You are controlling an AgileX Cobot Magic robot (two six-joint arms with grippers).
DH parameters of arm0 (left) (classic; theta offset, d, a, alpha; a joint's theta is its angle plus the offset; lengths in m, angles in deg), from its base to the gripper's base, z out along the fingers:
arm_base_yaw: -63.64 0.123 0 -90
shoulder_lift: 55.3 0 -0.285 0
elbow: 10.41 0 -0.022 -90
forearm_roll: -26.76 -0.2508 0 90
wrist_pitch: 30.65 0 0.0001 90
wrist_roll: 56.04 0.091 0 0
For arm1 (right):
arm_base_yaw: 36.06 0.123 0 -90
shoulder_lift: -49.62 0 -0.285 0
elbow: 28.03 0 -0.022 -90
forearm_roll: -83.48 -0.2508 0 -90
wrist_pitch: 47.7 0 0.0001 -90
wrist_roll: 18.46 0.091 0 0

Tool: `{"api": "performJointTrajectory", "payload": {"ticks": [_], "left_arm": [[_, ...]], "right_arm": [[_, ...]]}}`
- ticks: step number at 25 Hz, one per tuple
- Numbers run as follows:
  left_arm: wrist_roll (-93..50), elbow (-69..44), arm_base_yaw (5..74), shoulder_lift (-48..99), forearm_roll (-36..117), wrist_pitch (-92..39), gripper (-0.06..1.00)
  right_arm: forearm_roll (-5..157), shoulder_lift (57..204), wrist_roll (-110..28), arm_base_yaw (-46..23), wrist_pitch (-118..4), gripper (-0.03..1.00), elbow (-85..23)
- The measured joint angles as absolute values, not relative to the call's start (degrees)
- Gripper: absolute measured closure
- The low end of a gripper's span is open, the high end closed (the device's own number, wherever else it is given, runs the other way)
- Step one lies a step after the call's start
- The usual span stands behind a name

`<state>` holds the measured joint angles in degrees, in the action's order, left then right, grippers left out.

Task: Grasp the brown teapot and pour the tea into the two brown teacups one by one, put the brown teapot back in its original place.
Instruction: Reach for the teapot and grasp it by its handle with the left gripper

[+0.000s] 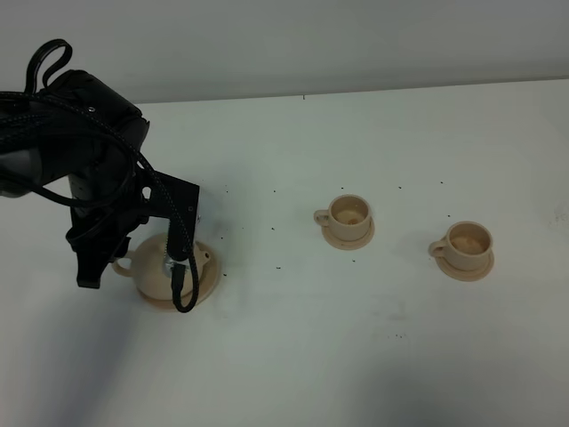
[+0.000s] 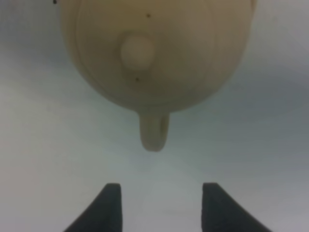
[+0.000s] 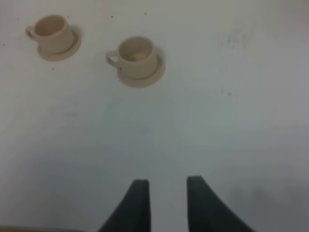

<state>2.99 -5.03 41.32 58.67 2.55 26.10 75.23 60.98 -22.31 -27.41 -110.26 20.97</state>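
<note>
The brown teapot [image 1: 160, 269] stands on its wide tan saucer [image 1: 203, 289] at the left of the table, spout to the right and loop handle [image 2: 154, 131] to the left. My left gripper [image 2: 161, 205] is open and empty, just short of the handle, with the handle in line with the gap between its fingers; the arm [image 1: 98, 178] hangs over the pot. The two brown teacups stand upright on small saucers, one in the middle [image 1: 348, 213] and one at the right [image 1: 466, 242]. Both also show in the right wrist view [image 3: 52, 30] [image 3: 137, 55]. My right gripper [image 3: 166, 203] is open, empty and far from them.
The white table [image 1: 356, 356] carries small dark specks around the teapot and cups. The left arm's black cable [image 1: 178, 258] hangs in front of the teapot. A grey wall runs along the table's far edge. The right arm is out of the exterior high view.
</note>
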Motion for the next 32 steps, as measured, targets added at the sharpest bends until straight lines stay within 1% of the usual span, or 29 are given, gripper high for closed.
{"api": "performJointTrajectory", "payload": {"ticks": [5, 17, 32], "left_arm": [[-0.07, -5.03, 41.34, 61.26, 3.03, 25.63, 0.54], [-4.84, -5.03, 41.89, 61.57, 2.36, 24.9, 0.54], [-5.77, -5.03, 41.89, 64.07, 2.07, 21.87, 0.54]], "right_arm": [[75.23, 60.98, -22.31, -27.41, -110.26, 0.75, 20.97], [75.23, 60.98, -22.32, -27.41, -110.26, 0.75, 20.97], [75.23, 60.98, -22.27, -27.41, -110.26, 0.74, 20.97]]}}
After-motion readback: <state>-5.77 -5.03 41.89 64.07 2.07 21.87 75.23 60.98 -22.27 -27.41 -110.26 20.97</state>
